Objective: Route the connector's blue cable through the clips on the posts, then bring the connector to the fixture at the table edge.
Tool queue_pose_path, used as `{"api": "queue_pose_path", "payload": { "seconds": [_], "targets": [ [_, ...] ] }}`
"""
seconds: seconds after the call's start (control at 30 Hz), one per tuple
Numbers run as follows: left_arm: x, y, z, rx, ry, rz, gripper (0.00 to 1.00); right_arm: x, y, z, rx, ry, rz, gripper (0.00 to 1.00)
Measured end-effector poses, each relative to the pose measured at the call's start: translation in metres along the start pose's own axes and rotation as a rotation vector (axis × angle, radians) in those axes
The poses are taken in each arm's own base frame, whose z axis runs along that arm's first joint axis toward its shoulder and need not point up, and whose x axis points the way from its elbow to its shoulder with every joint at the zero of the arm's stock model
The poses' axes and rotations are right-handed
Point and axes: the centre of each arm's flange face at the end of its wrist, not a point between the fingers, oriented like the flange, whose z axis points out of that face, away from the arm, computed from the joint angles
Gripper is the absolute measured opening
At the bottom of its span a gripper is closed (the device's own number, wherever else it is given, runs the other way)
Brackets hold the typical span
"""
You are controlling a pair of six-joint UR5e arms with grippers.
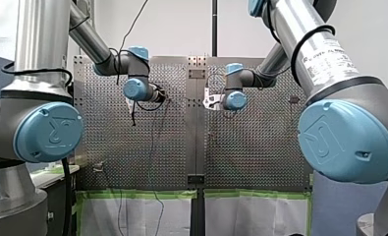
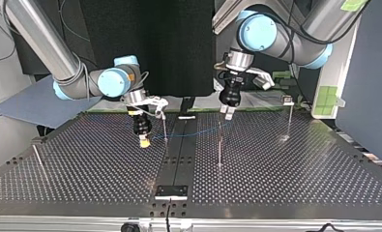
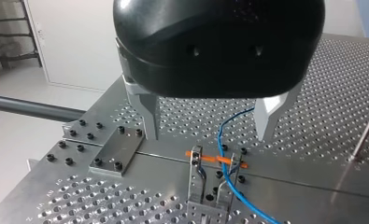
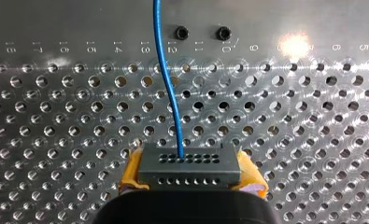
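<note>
Right wrist view had the connector (image 4: 189,165) clamped tight between the yellow pads (image 4: 131,173) of my right gripper (image 4: 191,173), and the blue cable (image 4: 167,79) ran straight out ahead of it across the table (image 4: 313,116). Further along that line, in the left wrist view, my left gripper (image 3: 210,128) hung with its fingers spread and empty, the cable rising between them from the clip (image 3: 197,163) just beneath; whether it sat in the clip, I couldn't tell. Left arm looked the nearer to seat it.

Bright light, glare spots on table (image 4: 294,44), slightly soft focus
</note>
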Motion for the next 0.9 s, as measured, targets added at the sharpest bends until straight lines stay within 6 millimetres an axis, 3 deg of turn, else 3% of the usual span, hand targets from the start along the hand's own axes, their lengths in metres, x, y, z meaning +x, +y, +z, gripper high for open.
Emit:
{"api": "queue_pose_path", "payload": {
  "seconds": [0.6, 0.9],
  "targets": [
    [0.0, -0.005, 0.001, 0.007, -0.024, 0.004, 1.0, -0.002, 0.003, -0.001, -0.005, -0.014, -0.005, 0.0],
    [0.011, -0.024, 0.016, -0.026, -0.001, 0.061, 1.0, -0.003, 0.004, -0.001, -0.006, -0.019, -0.006, 0.0]
  ]
}}
